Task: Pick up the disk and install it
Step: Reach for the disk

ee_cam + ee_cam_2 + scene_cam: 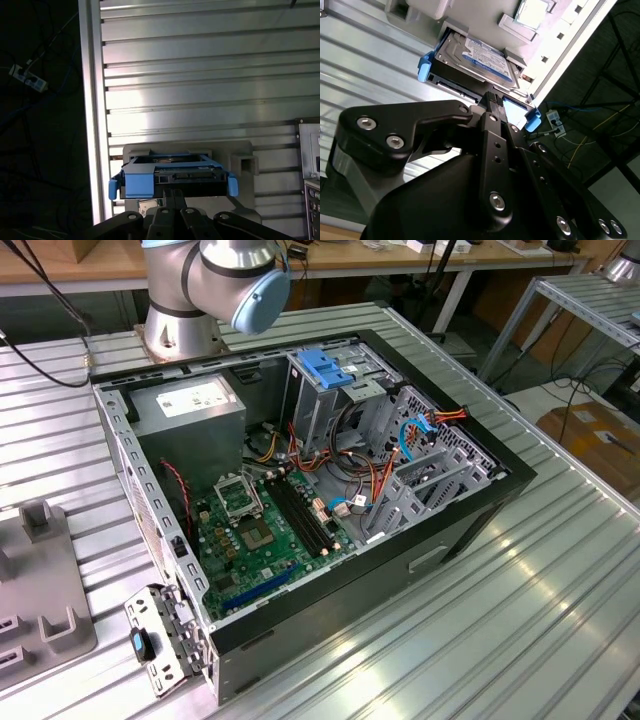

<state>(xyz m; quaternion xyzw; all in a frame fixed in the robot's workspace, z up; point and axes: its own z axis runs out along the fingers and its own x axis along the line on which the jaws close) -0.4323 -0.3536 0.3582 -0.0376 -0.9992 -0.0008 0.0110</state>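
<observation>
Black gripper (pixel 492 97), jaws pressed together, at the connector end of the silver, blue-railed disk (pixel 480 57); disk rests in a grey holder (pixel 235 150) on the ribbed bench (pixel 200 75), long axis pointing straight away.

At the top of the exterior view, toward its left, the arm (pixel 232 270) shows a fat silver-grey joint housing closed by a round light-blue cap (pixel 262 295). It sits on a circular silver base (pixel 178 332). In the second wrist view the gripper (pixel 493 96) is matte black throughout, with broad, rounded link plates (pixel 405 125) (each pinned by bright silver socket-head screws (pixel 366 123)) narrowing to two slim ribbed fingers (pixel 489 101) lying flat against each other
</observation>
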